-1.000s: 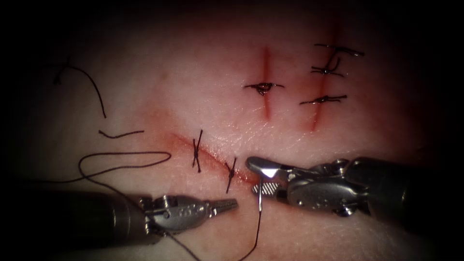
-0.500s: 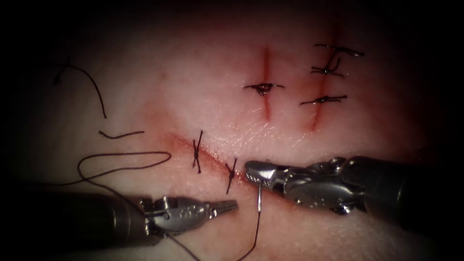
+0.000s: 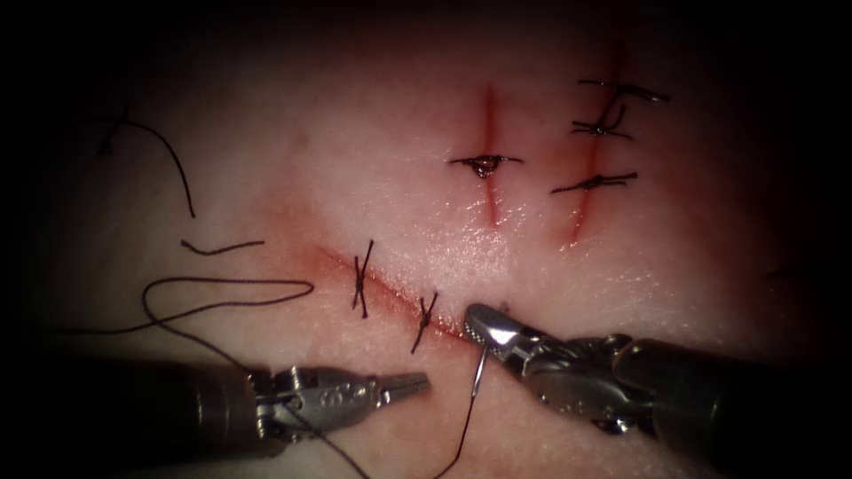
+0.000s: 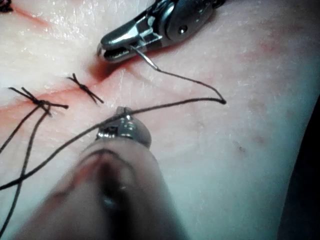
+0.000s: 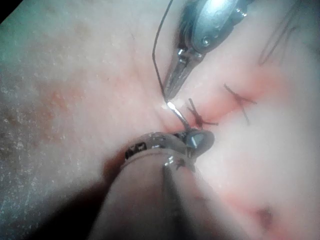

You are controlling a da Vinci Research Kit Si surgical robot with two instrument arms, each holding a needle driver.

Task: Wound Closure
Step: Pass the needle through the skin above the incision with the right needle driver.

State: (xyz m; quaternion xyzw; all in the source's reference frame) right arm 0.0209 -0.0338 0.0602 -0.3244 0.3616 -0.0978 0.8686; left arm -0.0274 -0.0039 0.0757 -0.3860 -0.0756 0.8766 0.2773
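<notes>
Now my right tool (image 3: 477, 321) grips the needle (image 3: 479, 368) near its thread (image 3: 463, 426) end, tip rolled into tissue (image 3: 621, 257) at the cut's (image 3: 390, 297) right end since a second ago; my left tool (image 3: 417, 383), closed and empty, waits nearby.

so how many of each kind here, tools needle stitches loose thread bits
tools: 2, left tool holding nothing, right tool holding the needle near its thread end
needle: 1
tied stitches: 6
loose thread bits: 2
total: 11
</notes>
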